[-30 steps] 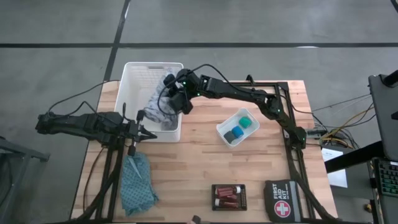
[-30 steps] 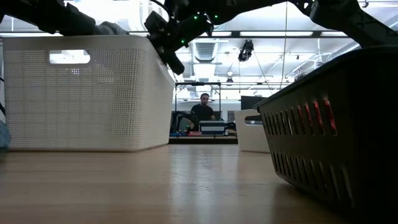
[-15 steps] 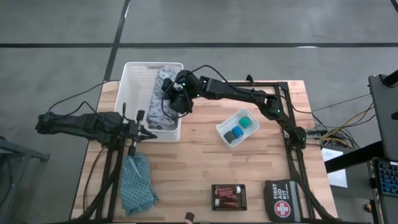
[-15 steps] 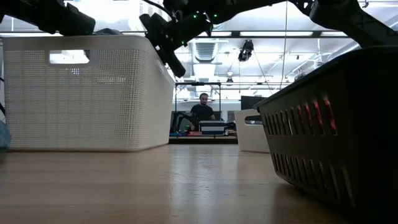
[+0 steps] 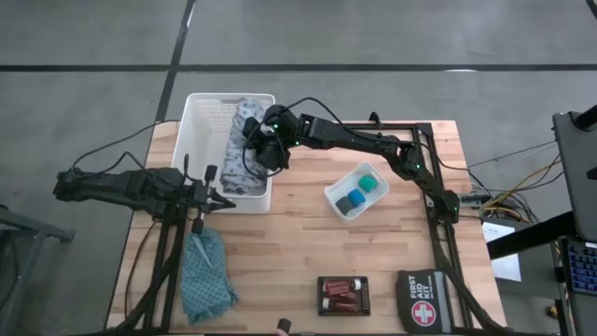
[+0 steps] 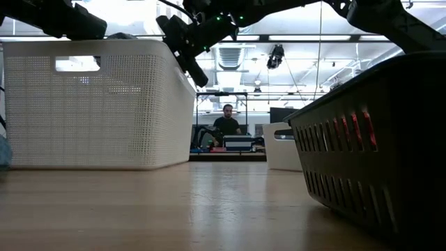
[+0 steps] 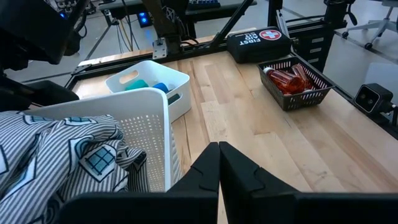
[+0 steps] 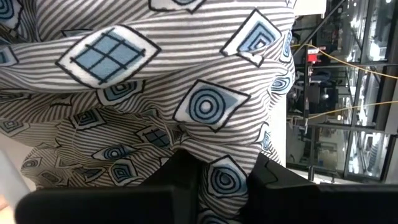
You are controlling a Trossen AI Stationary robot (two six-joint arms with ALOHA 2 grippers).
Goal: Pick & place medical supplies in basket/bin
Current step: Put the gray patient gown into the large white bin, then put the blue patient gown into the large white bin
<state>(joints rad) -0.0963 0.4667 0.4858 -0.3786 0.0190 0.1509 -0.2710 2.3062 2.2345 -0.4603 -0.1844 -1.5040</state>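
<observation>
The grey patterned cloth [image 5: 238,154] lies inside the large white basket [image 5: 201,112], bunched along its right wall. My right gripper [image 5: 259,154] hangs over that wall, shut on the cloth. My left gripper [image 5: 222,200] is shut and waits at the basket's near wall, touching nothing. The teal cloth [image 5: 205,275] lies flat on the table near the left edge. A blue piece [image 5: 348,202] and a green piece [image 5: 371,185] rest in a small white tray. Red bottles [image 5: 341,293] lie in a small black basket. My right gripper pinches a fold of the grey cloth [image 8: 227,177] between its two fingers [image 8: 180,180], coming from above and slanting down into the basket. The rest of the cloth [image 7: 62,149] lies slack in the basket, heaped against its wall.
The small white tray [image 5: 336,191] sits right of the basket. The small black basket [image 5: 322,280] and a black first aid pouch [image 5: 424,299] stand at the table's near edge. Bare wood lies between them. A person sits in the room beyond [image 6: 228,122].
My right gripper has turned a little in place over the basket, holding the grey cloth. The cloth, first bunched at the basket's near right corner, now stretches along the inside of the right wall. In the last half second nothing has moved.
</observation>
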